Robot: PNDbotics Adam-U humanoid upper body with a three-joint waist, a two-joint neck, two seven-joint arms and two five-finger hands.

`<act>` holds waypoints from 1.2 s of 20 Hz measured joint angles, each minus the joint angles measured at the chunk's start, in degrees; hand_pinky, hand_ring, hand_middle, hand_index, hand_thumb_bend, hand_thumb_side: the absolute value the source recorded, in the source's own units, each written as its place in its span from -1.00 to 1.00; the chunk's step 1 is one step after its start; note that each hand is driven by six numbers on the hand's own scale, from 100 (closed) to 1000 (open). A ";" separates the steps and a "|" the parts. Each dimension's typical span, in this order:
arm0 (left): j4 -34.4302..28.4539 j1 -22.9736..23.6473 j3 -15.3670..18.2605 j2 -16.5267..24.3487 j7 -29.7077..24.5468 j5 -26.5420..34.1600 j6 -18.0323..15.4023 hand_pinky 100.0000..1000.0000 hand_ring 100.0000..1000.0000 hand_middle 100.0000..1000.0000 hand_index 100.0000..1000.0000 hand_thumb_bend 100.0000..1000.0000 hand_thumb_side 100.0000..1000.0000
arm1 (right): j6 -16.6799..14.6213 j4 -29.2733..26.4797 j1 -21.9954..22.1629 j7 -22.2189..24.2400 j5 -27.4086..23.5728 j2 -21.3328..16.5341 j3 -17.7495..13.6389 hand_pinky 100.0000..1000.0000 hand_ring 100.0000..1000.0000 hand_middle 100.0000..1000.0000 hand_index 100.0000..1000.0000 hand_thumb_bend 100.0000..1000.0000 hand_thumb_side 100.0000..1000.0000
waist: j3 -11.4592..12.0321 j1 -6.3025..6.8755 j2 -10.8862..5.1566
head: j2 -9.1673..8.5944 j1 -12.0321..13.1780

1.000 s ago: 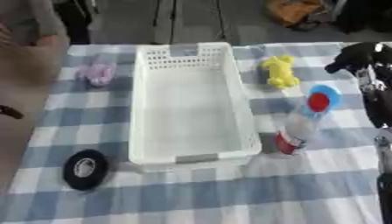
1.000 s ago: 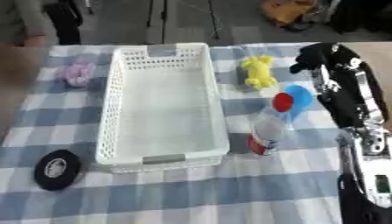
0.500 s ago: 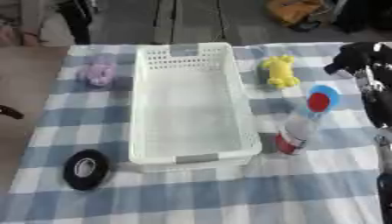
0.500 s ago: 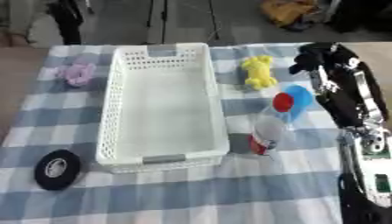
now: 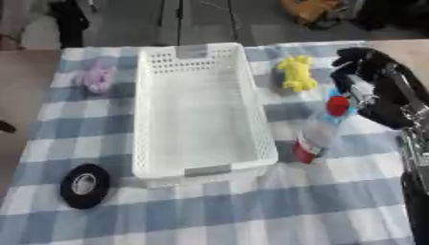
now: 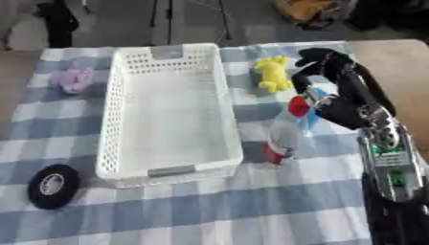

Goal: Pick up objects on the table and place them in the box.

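Just left of your right hand (image 6: 322, 64), fingers curled on nothing, lies the yellow toy (image 6: 271, 72); the bottle (image 6: 285, 131) stands below.

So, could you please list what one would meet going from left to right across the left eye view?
Black tape roll → pink soft toy → white basket → yellow toy → bottle with the red cap → the robot's right hand.
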 measured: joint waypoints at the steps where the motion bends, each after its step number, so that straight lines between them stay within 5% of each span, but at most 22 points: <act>1: 0.07 0.00 -0.01 0.00 -0.05 0.00 -0.01 -0.24 0.85 0.72 0.70 0.05 0.88 | -0.51 0.50 -0.11 -0.07 1.76 -0.01 -0.26 0.50 0.24 0.30 0.63 -0.16 -0.15 | -0.05 0.00 0.00 | 0.27 -0.41; 16: 0.17 0.01 -0.23 0.00 -0.31 0.00 -0.05 -0.24 0.85 0.73 0.70 0.05 0.88 | -3.90 4.48 -1.01 -2.70 14.26 -0.72 -2.40 0.59 0.29 0.35 0.66 0.00 0.02 | -0.33 0.00 -1.54 | 1.75 -2.96; 24: 0.17 0.02 -0.32 0.00 -0.34 0.00 -0.04 -0.24 0.85 0.73 0.70 0.04 0.88 | -4.16 5.56 0.69 -3.00 15.49 -0.68 -1.97 0.57 0.25 0.34 0.65 -0.06 0.02 | -0.30 0.00 -4.91 | 1.77 -3.21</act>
